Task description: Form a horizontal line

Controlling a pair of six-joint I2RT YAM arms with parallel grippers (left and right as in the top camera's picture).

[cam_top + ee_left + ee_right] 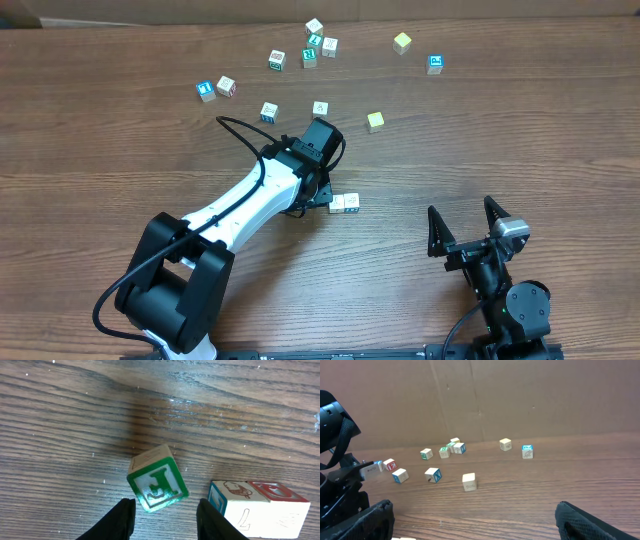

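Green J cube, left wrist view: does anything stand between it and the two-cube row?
Nothing visible does. Only bare table separates the tilted green J cube from the horizontal line beside it; they are not touching.

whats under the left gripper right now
A small wooden cube with a green J, lying askew on the wooden table, just apart from the two-cube row. Overhead, the left gripper hides that cube.

Top-down; wrist close-up (shared: horizontal line [344,203])
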